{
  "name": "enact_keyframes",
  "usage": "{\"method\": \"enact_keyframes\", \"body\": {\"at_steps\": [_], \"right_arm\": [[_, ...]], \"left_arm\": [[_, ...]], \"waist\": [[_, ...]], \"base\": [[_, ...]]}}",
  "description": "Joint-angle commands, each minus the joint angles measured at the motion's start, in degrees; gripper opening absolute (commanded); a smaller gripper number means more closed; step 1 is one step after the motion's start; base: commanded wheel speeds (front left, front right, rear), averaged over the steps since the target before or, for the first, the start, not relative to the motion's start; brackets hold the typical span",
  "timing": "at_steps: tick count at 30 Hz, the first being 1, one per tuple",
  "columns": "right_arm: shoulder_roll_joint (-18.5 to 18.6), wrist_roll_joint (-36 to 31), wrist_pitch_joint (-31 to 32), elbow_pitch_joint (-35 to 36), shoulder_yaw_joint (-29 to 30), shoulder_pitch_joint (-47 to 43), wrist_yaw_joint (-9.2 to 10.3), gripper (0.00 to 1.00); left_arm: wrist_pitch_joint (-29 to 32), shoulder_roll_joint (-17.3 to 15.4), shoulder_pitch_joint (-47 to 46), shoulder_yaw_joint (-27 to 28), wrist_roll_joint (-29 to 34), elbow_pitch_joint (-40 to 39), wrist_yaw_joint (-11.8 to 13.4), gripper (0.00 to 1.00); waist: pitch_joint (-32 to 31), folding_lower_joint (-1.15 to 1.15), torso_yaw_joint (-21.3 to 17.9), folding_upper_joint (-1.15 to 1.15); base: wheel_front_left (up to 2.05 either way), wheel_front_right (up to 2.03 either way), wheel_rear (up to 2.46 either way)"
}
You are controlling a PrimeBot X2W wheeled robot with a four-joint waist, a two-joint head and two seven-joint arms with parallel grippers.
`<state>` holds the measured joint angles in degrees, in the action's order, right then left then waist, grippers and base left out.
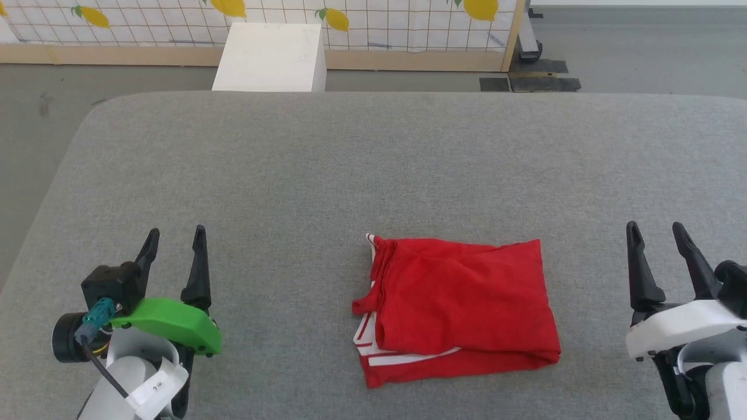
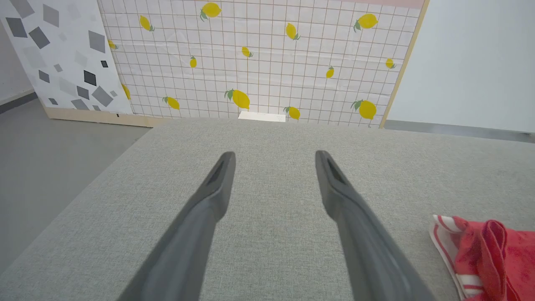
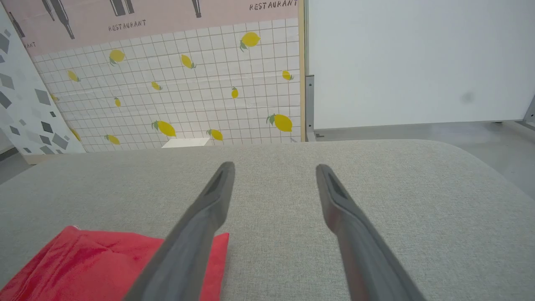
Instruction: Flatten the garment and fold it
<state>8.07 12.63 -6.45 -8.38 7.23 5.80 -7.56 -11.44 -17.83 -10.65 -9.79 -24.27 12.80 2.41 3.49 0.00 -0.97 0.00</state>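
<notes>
nearest to us, at about 8 o'clock in the head view, sits our left gripper [image 1: 176, 230] — two long dark fingers pointing up the frame, spread wide with nothing between them. a bright green curved plastic cover [image 1: 169, 324] wraps its wrist, with a small teal cable plug [image 1: 99, 311] just beside it. at about 4 o'clock sits our right gripper [image 1: 655, 226] on a white plastic wrist shell [image 1: 677, 328]. its fingers are parted just as wide and hold nothing.

between the two, at roughly 6 o'clock and a little to the right, lies the red jersey shirt [image 1: 461, 303], folded into a rough rectangle on the grey woven padded table [image 1: 373, 163], near the front. its top layer is plain red with soft creases. red-and-white striped trim and a strip of white peek out along its 9 o'clock side and at its 7 o'clock corner.

from the shirt, the left gripper is at 9 o'clock and well apart; the right gripper is at 3 o'clock, nearer but not touching. in the left wrist view the striped edge shows at 4 o'clock. in the right wrist view a red corner lies at 8 o'clock, partly behind one finger.

toward 12 o'clock the table runs on bare to its rounded far corners. past that edge a white rectangular box [image 1: 271, 55] stands at about 11 o'clock on the grey floor [image 1: 642, 52]. behind it is a white grid-patterned panel printed with yellow lemons [image 1: 402, 23] — and at 1 o'clock some black tape patches [image 1: 537, 76] mark the floor.
</notes>
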Motion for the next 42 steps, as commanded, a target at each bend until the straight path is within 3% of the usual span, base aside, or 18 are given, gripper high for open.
{"method": "enact_keyframes", "body": {"at_steps": [1, 17, 23, 34, 38, 42], "right_arm": [[0.1, -0.2, 0.2, -0.2, -0.2, -0.6, 0.08, 1.00], [0.2, 0.2, 2.2, -0.8, -0.1, 0.1, 0.08, 1.00], [2.6, 2.2, 16.2, 1.4, -3.5, 5.2, 0.08, 1.00], [7.3, 4.5, 52.6, 0.7, -16.0, 13.3, 0.08, 1.00], [8.1, 3.1, 59.0, -0.7, -17.3, 13.7, 0.08, 1.00], [7.8, 1.4, 60.6, -2.6, -17.5, 13.4, 0.08, 1.00]], "left_arm": [[-0.4, -0.2, -1.0, -0.1, -0.2, 0.3, -0.1, 1.00], [-0.6, -0.8, -1.2, -0.7, -0.5, -0.2, 0.0, 1.00], [-0.8, -1.2, -1.3, -0.6, -0.4, -2.1, 0.4, 1.00], [-1.6, -0.5, -2.5, -1.1, -0.2, -5.3, 1.0, 1.00], [-2.0, -0.1, -3.6, -1.5, -0.1, -5.5, 0.7, 1.00], [-2.3, 0.3, -4.4, -1.9, 0.1, -5.5, 0.7, 1.00]], "waist": [[0.0, 0.00, 0.0, 0.00], [0.0, 0.00, -0.1, 0.00], [1.2, 0.00, -0.1, 0.00], [6.1, 0.00, 3.1, 0.00], [7.9, 0.00, 4.5, 0.00], [9.2, 0.00, 5.5, 0.00]], "base": [[0.00, 0.00, 0.00], [0.00, 0.00, 0.00], [0.00, 0.00, 0.00], [0.00, 0.00, 0.00], [0.00, 0.00, 0.00], [0.00, 0.00, 0.00]]}}
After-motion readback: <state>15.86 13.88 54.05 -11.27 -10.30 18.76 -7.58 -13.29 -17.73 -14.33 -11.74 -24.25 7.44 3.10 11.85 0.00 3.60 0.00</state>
